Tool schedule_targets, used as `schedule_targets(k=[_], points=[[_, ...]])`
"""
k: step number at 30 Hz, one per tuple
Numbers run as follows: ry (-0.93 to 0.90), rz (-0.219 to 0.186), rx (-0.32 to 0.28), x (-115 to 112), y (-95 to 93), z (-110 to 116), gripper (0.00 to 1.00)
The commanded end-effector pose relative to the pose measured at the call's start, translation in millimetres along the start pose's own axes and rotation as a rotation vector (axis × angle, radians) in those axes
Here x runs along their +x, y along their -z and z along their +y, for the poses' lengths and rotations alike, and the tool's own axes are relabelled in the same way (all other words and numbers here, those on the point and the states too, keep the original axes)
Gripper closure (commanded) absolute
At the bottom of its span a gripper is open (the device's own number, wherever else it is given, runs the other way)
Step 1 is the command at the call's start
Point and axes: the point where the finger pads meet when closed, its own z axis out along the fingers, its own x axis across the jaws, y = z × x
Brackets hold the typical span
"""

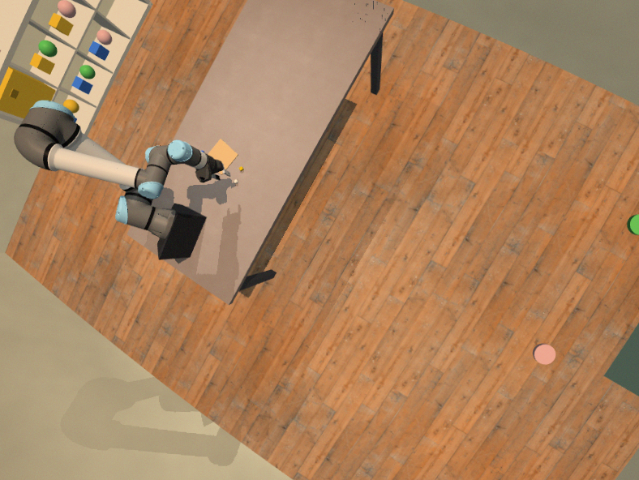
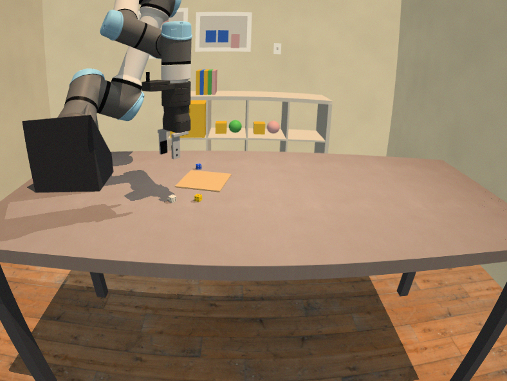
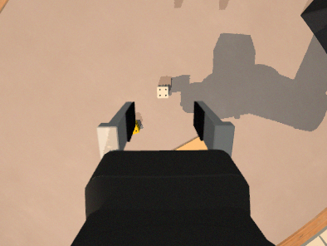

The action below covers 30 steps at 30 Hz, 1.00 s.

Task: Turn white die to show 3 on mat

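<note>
A long grey-brown table on dark legs is set on a floor of orange-brown wooden planks. Behind it, a pale shelf unit is stood against a beige wall, stocked with coloured blocks, balls and upright books. A framed picture is hung above. Sharp shadows are cast across the tabletop.
</note>
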Motion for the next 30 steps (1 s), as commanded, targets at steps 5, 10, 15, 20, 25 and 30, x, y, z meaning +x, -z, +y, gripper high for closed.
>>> schedule_targets(k=[5,10,15,20,25,30], points=[[0.003,-0.002,0.000,-0.5,0.4,-0.1,0.00],[0.015,-0.002,0.000,-0.6,-0.1,-0.3,0.00],[0.068,-0.002,0.000,-1.2,-2.0,-1.2,0.00],[0.169,-0.002,0.000,-2.2,-5.8,-2.7,0.00],[0.285,-0.002,0.000,-3.2,-10.1,-4.0,0.00],[0.428,-0.001,0.001,-4.3,-15.3,-5.1,0.00]])
